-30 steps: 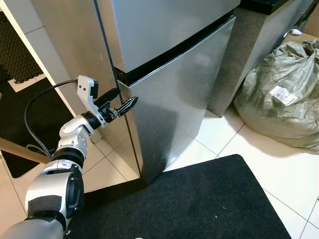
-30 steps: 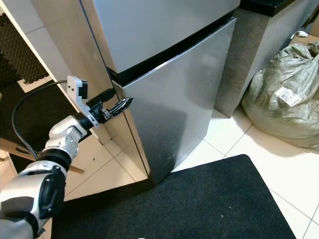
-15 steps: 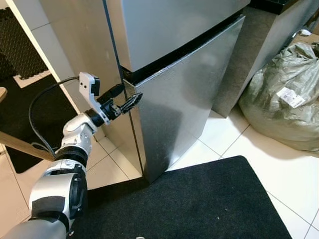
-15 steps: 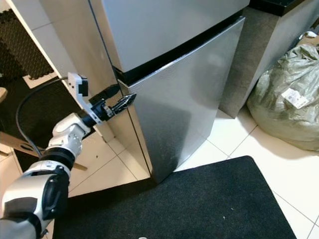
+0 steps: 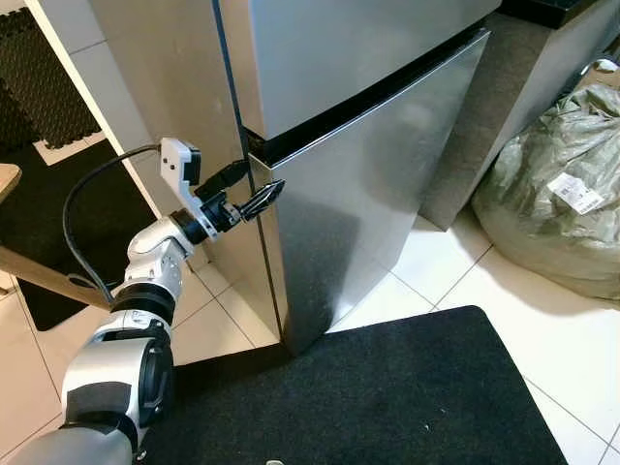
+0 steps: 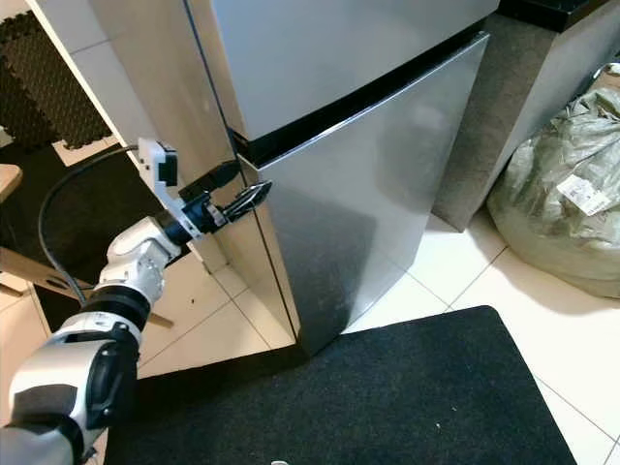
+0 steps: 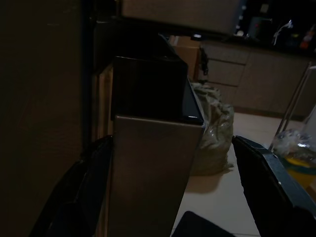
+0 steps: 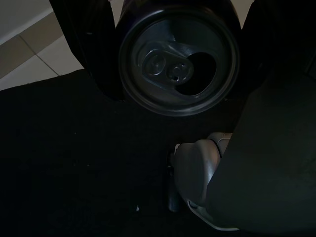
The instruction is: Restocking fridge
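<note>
Silver and tall, the fridge (image 5: 368,145) is standing on the white floor (image 5: 455,281), with a dark gap between its top door and its bottom door (image 5: 358,203). The left hand (image 5: 254,192) is reaching out to the bottom door's top corner, at about 9 o'clock from the door's middle. Its two black fingers are sitting apart, one on each side of the door's edge, as the left wrist view shows. They are not squeezing anything.

The right hand (image 8: 173,64) is pointing down at a black mat (image 5: 387,397) and is gripping a dark can (image 8: 178,58) between its fingers. The can's top is already open.

At 3 o'clock from the fridge, a big grey-green bag (image 5: 557,194) is lying on the floor.
</note>
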Robot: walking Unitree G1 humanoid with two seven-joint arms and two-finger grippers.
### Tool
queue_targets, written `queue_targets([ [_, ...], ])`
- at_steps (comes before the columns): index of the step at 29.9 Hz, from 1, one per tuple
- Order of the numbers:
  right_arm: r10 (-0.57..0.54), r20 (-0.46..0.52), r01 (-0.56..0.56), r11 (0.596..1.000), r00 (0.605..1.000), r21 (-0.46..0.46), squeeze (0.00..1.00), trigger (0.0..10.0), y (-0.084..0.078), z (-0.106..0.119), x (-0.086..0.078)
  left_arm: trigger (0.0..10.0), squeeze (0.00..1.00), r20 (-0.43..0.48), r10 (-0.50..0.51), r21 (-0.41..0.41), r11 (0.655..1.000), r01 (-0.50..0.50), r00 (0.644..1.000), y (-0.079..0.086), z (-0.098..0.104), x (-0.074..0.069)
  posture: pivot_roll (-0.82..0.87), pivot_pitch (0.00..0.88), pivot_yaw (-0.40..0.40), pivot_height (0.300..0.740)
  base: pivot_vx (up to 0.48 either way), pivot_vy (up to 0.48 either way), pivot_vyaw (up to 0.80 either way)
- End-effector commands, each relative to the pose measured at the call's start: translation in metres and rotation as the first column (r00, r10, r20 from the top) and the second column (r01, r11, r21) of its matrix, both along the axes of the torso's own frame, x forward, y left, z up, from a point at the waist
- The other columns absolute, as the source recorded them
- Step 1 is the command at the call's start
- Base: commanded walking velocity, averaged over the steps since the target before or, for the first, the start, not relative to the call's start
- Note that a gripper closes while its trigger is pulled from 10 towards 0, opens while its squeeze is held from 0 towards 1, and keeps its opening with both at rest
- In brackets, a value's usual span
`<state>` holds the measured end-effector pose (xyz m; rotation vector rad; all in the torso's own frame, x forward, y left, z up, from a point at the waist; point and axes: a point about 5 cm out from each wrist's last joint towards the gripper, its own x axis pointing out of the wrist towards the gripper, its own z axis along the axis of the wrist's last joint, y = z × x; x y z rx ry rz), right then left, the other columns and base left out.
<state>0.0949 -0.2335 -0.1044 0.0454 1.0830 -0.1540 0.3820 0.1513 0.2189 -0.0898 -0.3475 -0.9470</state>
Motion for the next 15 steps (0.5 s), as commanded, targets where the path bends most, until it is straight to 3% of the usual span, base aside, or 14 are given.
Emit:
queue_targets([
  [1, -0.006, -0.018, 0.007, 0.999, 1.000, 0.033, 0.00, 10.0, 0.0092, -0.0036, -0.0065, 10.0, 0.00, -0.023, -0.070, 0.068, 0.995, 0.072, 0.997, -0.0247, -0.0105, -0.0024, -0.13, 0.219, 0.107, 0.740, 0.000, 0.000, 0.00],
  [8, -0.008, -0.016, 0.009, 0.999, 1.000, 0.033, 0.00, 10.0, 0.0096, -0.0036, -0.0058, 10.0, 0.00, -0.031, 0.001, 0.089, 0.996, 0.002, 1.000, -0.0261, -0.0119, 0.0010, -0.13, 0.217, 0.110, 0.740, 0.000, 0.000, 0.00],
  [15, -0.010, -0.015, 0.011, 0.999, 1.000, 0.033, 0.00, 10.0, 0.0097, -0.0036, -0.0056, 10.0, 0.00, -0.037, -0.002, 0.079, 0.997, 0.005, 0.999, -0.0295, -0.0128, 0.0010, -0.13, 0.216, 0.112, 0.740, 0.000, 0.000, 0.00],
])
